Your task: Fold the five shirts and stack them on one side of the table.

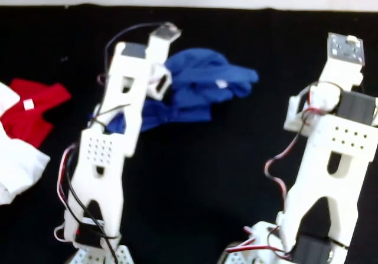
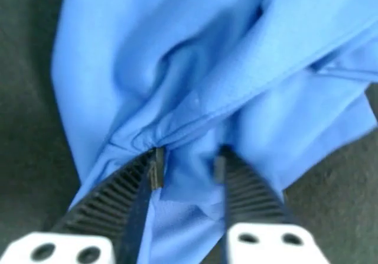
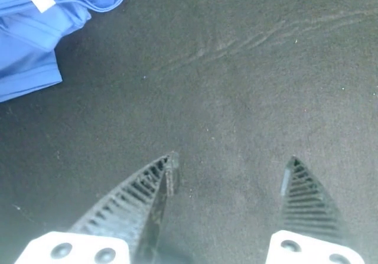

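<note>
— Where is the blue shirt?

— The blue shirt (image 1: 201, 87) lies crumpled and unfolded toward the far middle of the black table (image 1: 207, 175). Its left part is hidden behind the left arm (image 1: 112, 140), which stands over it.

— And the left gripper?

— The left gripper (image 2: 188, 160) is down in the cloth. Its two fingers pinch a bunched fold of the blue shirt, and creases run to the fingertips. How much cloth sits deeper between the fingers is hard to make out.

— The other one?

— The right gripper (image 3: 230, 166) is spread wide above bare table to the right of the blue shirt, touching nothing. Its wrist view catches a hem of that shirt and a small white tag (image 3: 42, 1); the rest is cut off.

— Any other shirts?

— A red shirt (image 1: 32, 113) lies loose at the left side. A white shirt (image 1: 18, 163) lies just nearer, touching it, and is cut off by the left edge. Whether more cloth lies under the white one I cannot tell. The right arm (image 1: 336, 152) stands at the right, well apart from all the cloth.
</note>
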Action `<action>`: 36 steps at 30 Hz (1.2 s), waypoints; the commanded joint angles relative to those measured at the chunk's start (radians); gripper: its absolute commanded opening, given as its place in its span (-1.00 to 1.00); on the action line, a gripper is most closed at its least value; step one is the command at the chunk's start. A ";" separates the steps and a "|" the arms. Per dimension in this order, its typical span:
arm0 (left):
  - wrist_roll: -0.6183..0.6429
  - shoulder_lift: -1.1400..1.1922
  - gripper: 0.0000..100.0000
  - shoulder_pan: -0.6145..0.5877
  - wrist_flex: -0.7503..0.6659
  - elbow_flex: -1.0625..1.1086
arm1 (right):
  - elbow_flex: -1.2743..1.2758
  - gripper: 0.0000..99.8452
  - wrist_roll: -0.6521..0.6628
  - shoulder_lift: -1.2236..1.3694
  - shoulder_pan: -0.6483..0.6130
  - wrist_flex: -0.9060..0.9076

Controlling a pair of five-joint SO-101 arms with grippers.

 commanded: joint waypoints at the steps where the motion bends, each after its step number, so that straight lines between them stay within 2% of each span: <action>1: 0.006 -0.002 -0.97 -0.071 0.107 -0.021 | -0.039 -0.45 -0.005 -0.001 -0.008 -0.022; 6: 0.008 -0.035 -0.98 -0.157 0.275 -0.044 | -0.039 -0.45 -0.008 -0.001 -0.047 -0.030; 10: 0.005 -0.159 -0.98 -0.277 0.288 0.007 | -0.039 -0.45 -0.008 -0.001 -0.073 -0.030; 12: 0.000 -0.246 -0.98 -0.332 0.288 0.068 | -0.039 -0.45 -0.008 -0.001 -0.079 -0.030; 15: -0.081 -0.387 -0.98 -0.398 0.288 0.208 | -0.039 -0.45 -0.008 -0.002 -0.079 -0.030; 19: -0.164 -0.530 -0.98 -0.433 0.288 0.409 | -0.044 -0.45 -0.003 -0.005 -0.079 -0.030; 23: -0.199 -0.568 -0.95 -0.420 0.288 0.472 | -0.047 -0.45 -0.002 -0.004 -0.079 -0.030; 28: -0.193 -0.575 -0.64 -0.363 0.288 0.369 | -0.042 -0.45 -0.002 -0.002 -0.079 -0.030; 30: -0.166 -0.573 -0.57 -0.317 0.287 0.294 | -0.041 -0.45 -0.002 -0.002 -0.079 -0.030; 33: -0.126 -0.562 -0.56 -0.214 0.262 0.194 | -0.039 -0.45 -0.002 -0.002 -0.079 -0.030; 36: -0.104 -0.561 -0.56 -0.074 0.190 0.189 | -0.039 -0.45 -0.002 -0.002 -0.079 -0.030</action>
